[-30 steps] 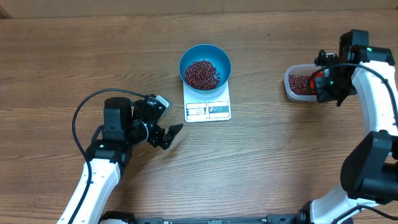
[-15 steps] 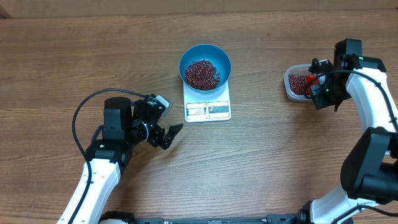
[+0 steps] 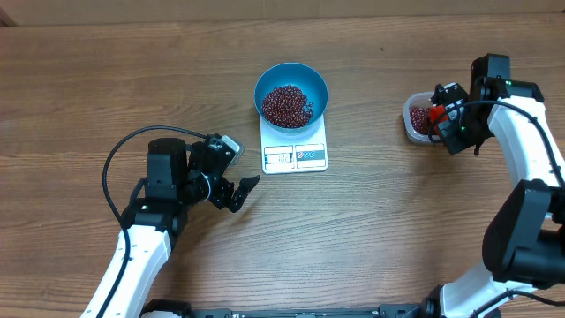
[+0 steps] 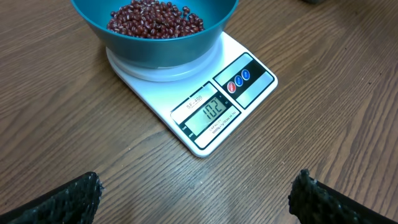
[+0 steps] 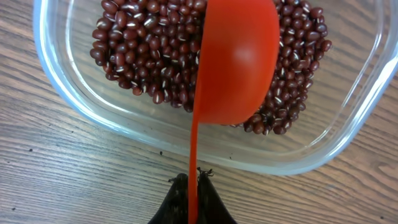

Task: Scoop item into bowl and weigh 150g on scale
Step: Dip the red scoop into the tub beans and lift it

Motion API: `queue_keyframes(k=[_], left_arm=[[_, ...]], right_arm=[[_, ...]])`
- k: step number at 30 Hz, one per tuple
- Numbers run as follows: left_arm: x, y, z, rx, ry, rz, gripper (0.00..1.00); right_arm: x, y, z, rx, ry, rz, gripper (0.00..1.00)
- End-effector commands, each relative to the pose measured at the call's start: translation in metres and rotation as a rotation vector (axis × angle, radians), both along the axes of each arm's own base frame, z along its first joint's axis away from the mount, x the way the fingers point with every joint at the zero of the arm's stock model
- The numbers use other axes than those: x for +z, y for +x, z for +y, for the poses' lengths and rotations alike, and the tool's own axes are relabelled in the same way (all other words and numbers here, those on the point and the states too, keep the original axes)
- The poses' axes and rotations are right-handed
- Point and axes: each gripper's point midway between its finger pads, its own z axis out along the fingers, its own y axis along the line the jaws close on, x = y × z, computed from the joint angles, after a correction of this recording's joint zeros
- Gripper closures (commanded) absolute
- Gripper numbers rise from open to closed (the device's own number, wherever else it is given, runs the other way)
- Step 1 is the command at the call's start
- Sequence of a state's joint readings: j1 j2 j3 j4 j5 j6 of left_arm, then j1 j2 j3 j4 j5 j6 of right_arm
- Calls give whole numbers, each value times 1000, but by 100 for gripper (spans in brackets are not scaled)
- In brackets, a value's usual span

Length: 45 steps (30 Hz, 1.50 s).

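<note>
The wooden table (image 3: 397,221) carries the blue bowl (image 3: 309,78), part filled with beans (image 3: 285,105), on the scale (image 3: 295,155). The display reads 102, so more is needed. The left gripper (image 3: 240,193) rests nearby, jaws wide apart and empty. The right gripper (image 5: 193,186) is clamped on a red scoop (image 5: 239,62) above the clear tub (image 3: 410,122) of beans. A second ago the right gripper was a little higher over the tub; the left arm is unchanged.

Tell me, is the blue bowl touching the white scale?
Touching. The left wrist view shows the bowl resting directly on the round platform of the scale, with no gap between them.
</note>
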<state>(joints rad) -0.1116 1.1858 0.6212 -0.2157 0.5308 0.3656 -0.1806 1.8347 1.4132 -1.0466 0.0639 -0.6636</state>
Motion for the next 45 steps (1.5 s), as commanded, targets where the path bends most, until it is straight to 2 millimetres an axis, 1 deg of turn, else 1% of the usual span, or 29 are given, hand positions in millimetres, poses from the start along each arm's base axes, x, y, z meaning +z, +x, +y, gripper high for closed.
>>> queue_keyframes(k=[1, 2, 9, 11, 12, 17, 23, 26, 27, 29, 34, 36, 38, 45], left_arm=[[1, -1, -4, -8, -12, 5, 0], [1, -1, -4, -8, -12, 5, 0], [1, -1, -4, -8, -12, 5, 0], [1, -1, -4, -8, -12, 5, 1], [1, -1, -4, -8, -12, 5, 0], [1, -1, -4, -8, -12, 5, 0], [1, -1, -4, -8, -12, 5, 0], [1, -1, -4, -8, -12, 5, 0], [1, -1, -4, -8, -12, 5, 0], [1, -1, -4, -8, -12, 5, 0], [1, -1, -4, -8, -12, 5, 0], [1, -1, -4, -8, -12, 5, 0], [1, -1, -4, -8, -12, 5, 1], [1, -1, -4, -8, -12, 5, 0]], right_arm=[[-15, -3, 5, 31, 8, 47, 96], [-15, -3, 8, 36, 12, 50, 96], [-16, -2, 43, 85, 144, 46, 96], [-15, -4, 50, 84, 186, 49, 96], [-15, -3, 53, 57, 204, 46, 96], [-13, -4, 53, -73, 278, 45, 96], [-6, -3, 54, -232, 441, 37, 96], [-4, -1, 50, -296, 471, 32, 96], [-4, 0, 47, -344, 482, 29, 96], [-1, 1, 51, -348, 527, 27, 96], [14, 7, 69, -341, 703, 8, 96], [21, 9, 72, -345, 765, -3, 96], [26, 10, 69, -361, 815, -12, 96], [34, 9, 54, -432, 888, -30, 96]])
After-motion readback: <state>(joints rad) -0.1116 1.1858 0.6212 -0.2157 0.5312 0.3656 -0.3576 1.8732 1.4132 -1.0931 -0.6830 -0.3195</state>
